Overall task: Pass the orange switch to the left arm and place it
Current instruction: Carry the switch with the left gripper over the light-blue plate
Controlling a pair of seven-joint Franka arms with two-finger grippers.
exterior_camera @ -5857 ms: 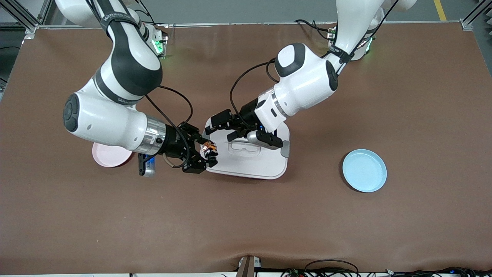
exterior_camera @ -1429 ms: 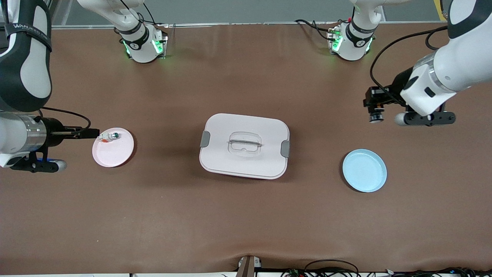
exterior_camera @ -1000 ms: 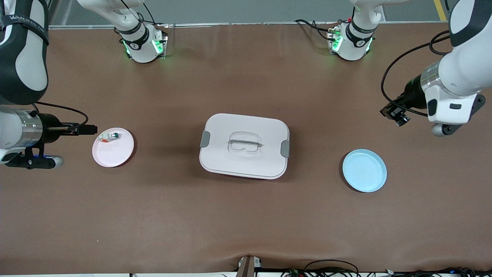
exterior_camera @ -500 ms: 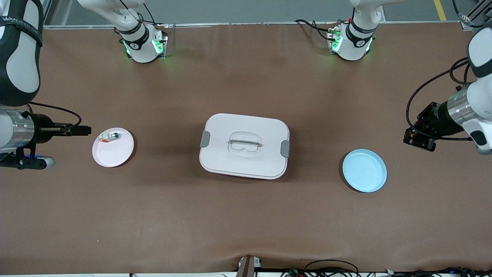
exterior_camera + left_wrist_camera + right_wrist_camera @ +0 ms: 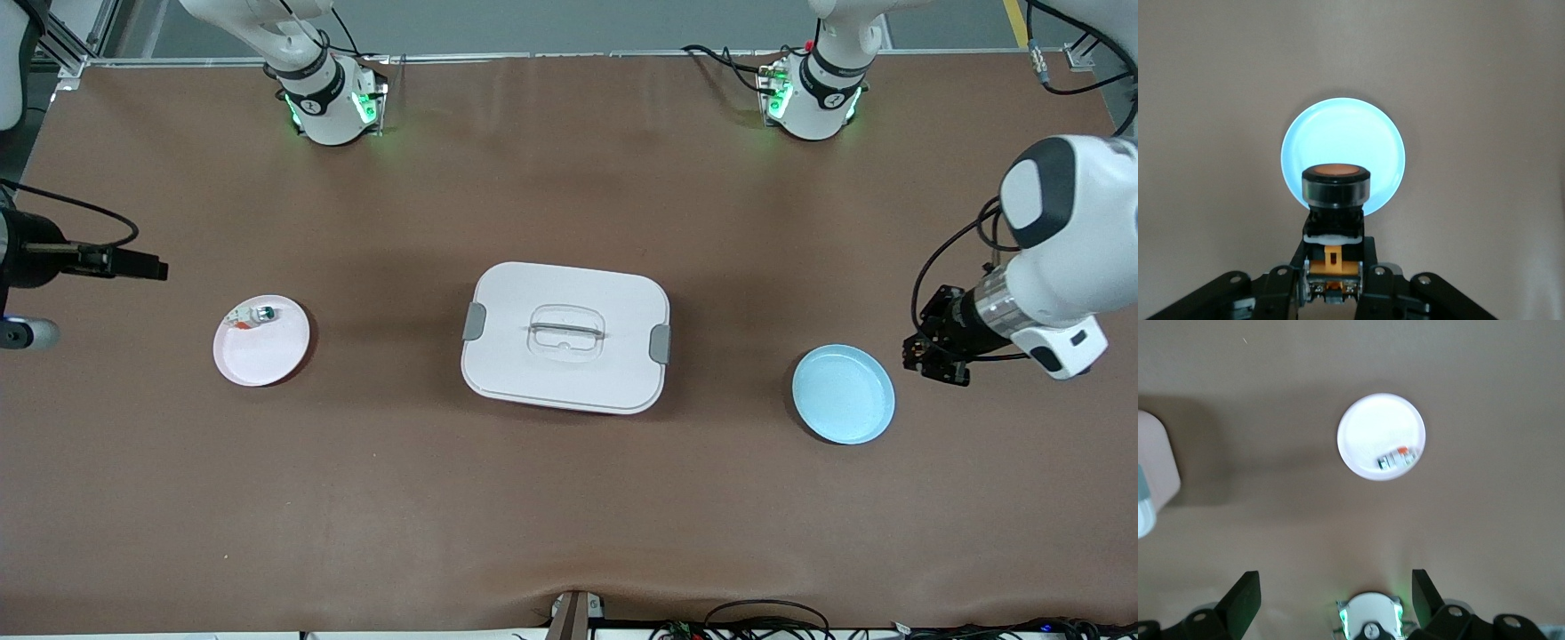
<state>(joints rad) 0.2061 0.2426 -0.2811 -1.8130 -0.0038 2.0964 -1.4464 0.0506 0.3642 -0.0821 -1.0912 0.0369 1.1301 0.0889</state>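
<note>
The orange switch (image 5: 1336, 200), black with an orange cap and orange clips, stands upright between the fingers of my left gripper (image 5: 1333, 288), which is shut on it. In the front view the left gripper (image 5: 932, 354) hangs over the table just beside the blue plate (image 5: 843, 394), toward the left arm's end; the switch itself is hidden there. The white lidded box (image 5: 565, 336) sits mid-table between the plates. My right gripper (image 5: 1335, 593) is open and empty, and it hangs over the table's right-arm end (image 5: 133, 264), apart from the pink plate (image 5: 261, 347).
A small white-and-green component (image 5: 256, 314) lies on the pink plate's rim area. The two arm bases (image 5: 324, 98) (image 5: 811, 93) glow green at the table's robot-side edge. In the left wrist view the blue plate (image 5: 1343, 143) lies just past the switch.
The left arm has swung out toward its own end of the table with the switch, coming down beside the blue plate. The right arm has drawn back from the pink plate toward the table's end.
</note>
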